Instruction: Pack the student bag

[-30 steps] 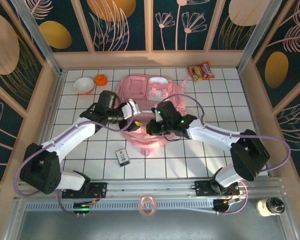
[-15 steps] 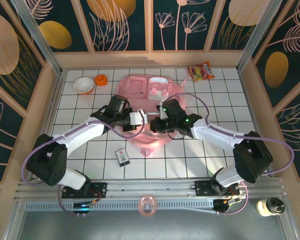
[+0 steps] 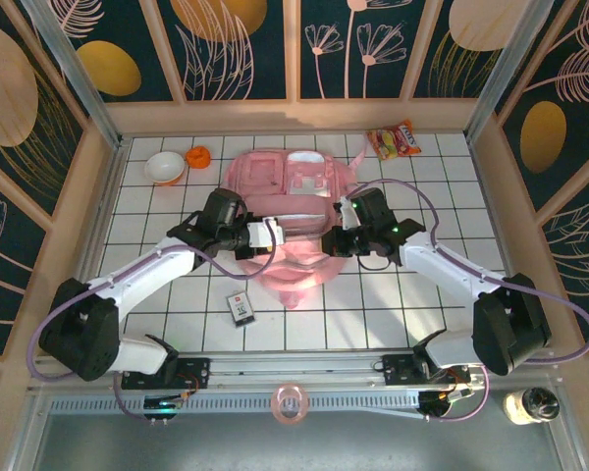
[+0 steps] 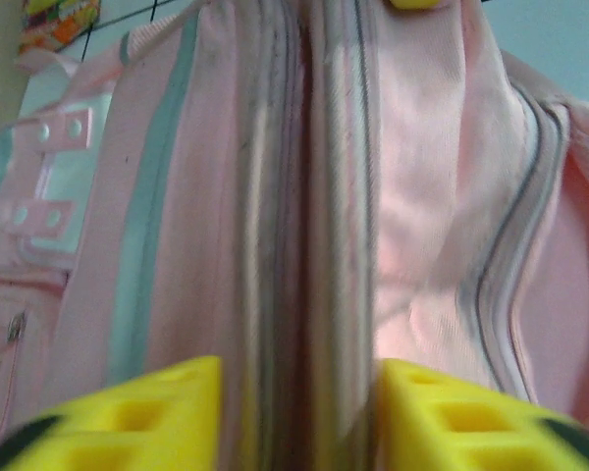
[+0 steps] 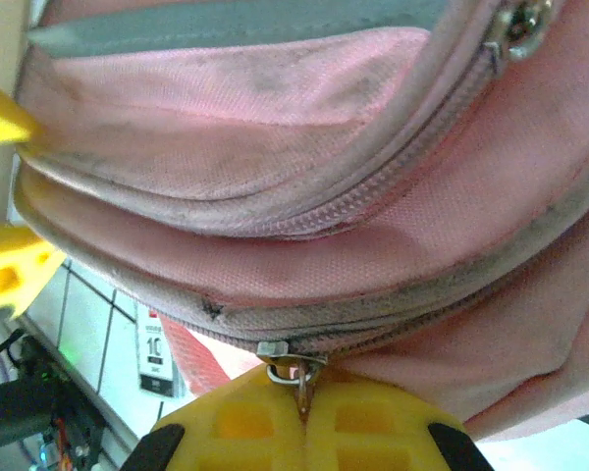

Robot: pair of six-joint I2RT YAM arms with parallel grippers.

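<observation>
Compared with one second ago, the right tool has moved to its right along the near side of the student bag. The pale gap in the bag between it and the left tool is now wider. The bag lies flat in the middle of the counter, as before.

On the counter near the bag there is a small card. The right wrist view shows a "10" on it; the rest is too small to read. The print on the snack packet is not readable.

The right wrist view shows the right tool clenched on the metal zipper pull. In the left wrist view the left tool has its yellow fingers apart with the bag's zipper edge between them. I cannot tell if they press it.
</observation>
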